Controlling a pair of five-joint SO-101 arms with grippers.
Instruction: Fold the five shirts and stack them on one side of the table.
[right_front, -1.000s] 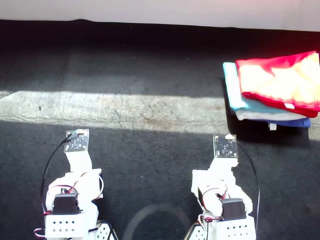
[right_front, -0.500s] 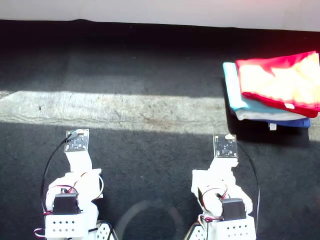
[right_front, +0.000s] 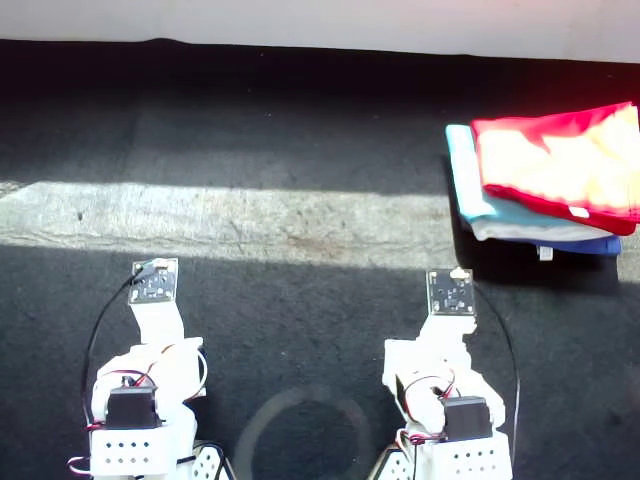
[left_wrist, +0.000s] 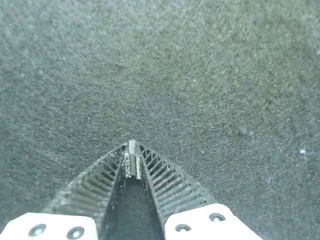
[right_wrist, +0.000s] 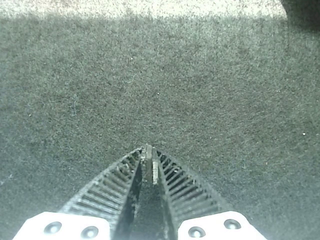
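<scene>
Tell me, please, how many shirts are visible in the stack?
4, all in one stack at the table's far right: red shirt on top, teal shirt beneath, a white layer, blue shirt at bottom. A fifth may be hidden.

The stack of shirts (right_front: 545, 185) ran off the high view's right edge, and the red shirt (right_front: 560, 160) on top hid most of those beneath — thin edges alone peeked out, their number unclear.
</scene>
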